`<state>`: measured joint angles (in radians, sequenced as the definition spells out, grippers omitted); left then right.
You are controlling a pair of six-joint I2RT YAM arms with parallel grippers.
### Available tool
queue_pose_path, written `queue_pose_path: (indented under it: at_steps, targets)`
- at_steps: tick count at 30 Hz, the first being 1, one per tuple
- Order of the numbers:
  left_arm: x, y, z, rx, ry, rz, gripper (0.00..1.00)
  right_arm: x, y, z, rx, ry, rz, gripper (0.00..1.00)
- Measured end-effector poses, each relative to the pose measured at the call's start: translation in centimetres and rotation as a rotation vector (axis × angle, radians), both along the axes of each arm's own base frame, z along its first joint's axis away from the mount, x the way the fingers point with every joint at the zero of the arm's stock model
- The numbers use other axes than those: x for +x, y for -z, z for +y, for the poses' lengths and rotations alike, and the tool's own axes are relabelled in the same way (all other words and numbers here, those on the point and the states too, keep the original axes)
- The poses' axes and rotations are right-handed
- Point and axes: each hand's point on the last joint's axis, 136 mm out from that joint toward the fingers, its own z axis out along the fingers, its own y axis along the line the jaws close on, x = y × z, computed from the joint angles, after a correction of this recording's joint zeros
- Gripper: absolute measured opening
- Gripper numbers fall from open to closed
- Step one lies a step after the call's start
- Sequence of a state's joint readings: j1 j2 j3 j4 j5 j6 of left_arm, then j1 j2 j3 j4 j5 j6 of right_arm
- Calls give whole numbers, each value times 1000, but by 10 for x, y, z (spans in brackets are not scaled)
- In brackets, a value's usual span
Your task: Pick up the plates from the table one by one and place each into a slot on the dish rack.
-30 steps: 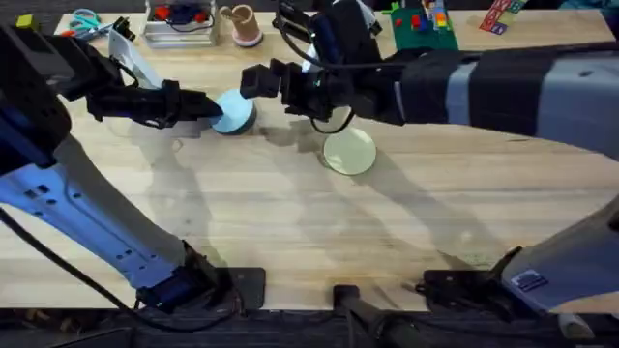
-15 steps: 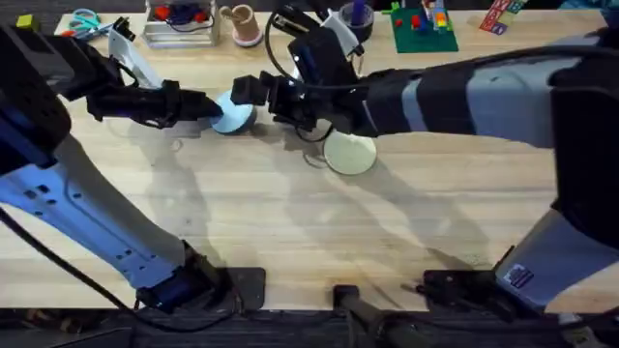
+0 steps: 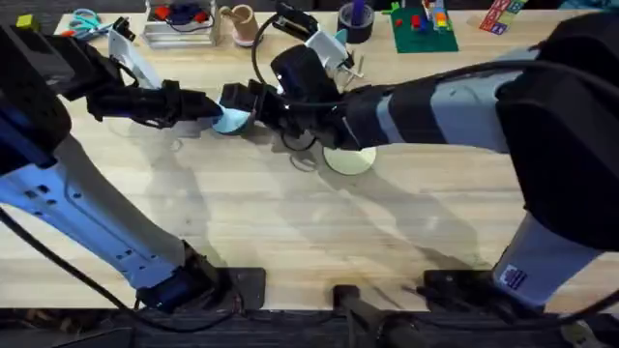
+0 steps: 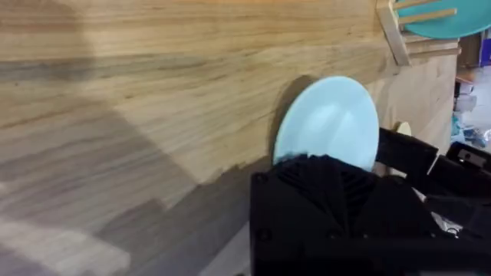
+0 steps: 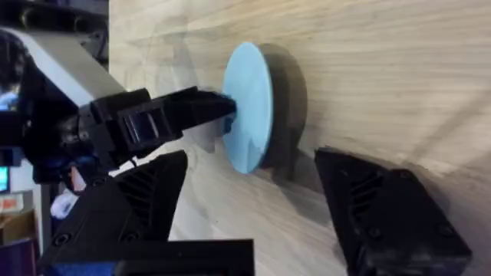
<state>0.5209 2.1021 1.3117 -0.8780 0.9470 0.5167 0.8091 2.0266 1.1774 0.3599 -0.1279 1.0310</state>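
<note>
Plates are the business: the light blue plate (image 3: 230,118) stands on edge near the far side of the table (image 3: 290,242), pinched at its rim by the left gripper (image 3: 215,108), whose black fingers are clamped on it. Over the last second the right gripper (image 3: 235,100) has slid leftward across the overhead view, from close beside the blue disc to over its edge. Its jaws stand apart, one on each side of the plate in the right wrist view (image 5: 247,107), not yet touching as far as I can tell. That reads as a handover setting up. The cream plate (image 3: 348,159) lies flat under the right arm, and the dish rack (image 4: 406,34) already holds a teal plate (image 4: 449,23).
</note>
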Motion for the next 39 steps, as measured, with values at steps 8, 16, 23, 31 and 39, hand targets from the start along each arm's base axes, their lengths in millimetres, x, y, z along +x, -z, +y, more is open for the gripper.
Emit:
queue_pose_path:
  at_steps: [8, 16, 23, 31, 39]
  targets:
    - [0, 0, 0, 0, 0, 0, 41, 10, -1, 2, 4, 59, -6, 995]
    - [0, 0, 0, 0, 0, 0, 41, 27, -3, 29, 31, 53, -25, 934]
    - [0, 0, 0, 1, 0, -2, 41, 24, 8, 29, 6, 54, 18, 514]
    - [2, 0, 2, 3, -4, -11, 41, 21, 17, 24, -16, 74, 64, 38]
    - [2, -1, 3, 1, -6, -12, 41, 21, 17, 24, -11, 74, 67, 30]
